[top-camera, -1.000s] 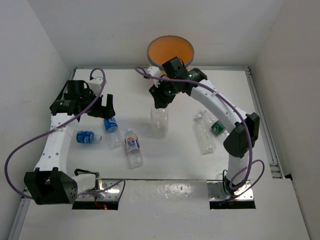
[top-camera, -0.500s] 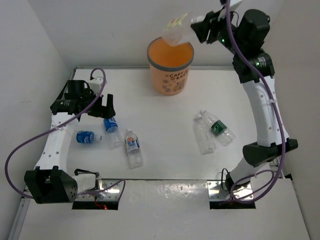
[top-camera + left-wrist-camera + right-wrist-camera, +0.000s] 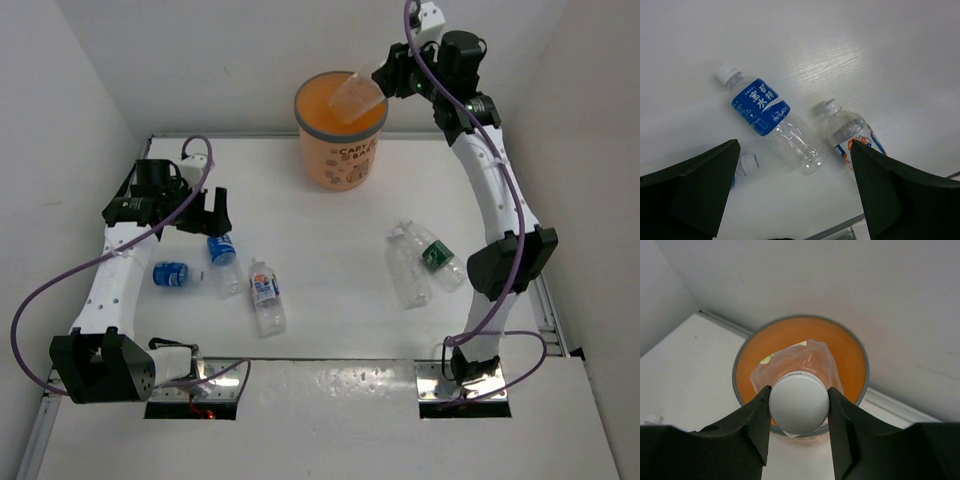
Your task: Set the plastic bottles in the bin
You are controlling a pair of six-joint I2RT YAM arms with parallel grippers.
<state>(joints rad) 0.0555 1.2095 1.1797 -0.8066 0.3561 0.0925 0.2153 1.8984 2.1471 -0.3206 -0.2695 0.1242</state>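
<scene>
The right gripper (image 3: pixel 388 75) was clamped on the white cap of an unlabelled clear bottle (image 3: pixel 355 95), holding it tilted over the mouth of the orange bin (image 3: pixel 342 168) (from the wrist, it hung squarely within the grey rim). Well to the bin's near left, the left gripper (image 3: pixel 205 215) hung wide open above a blue-labelled bottle (image 3: pixel 222 250). On the bin's near right lay a green-labelled bottle (image 3: pixel 437 256).
</scene>
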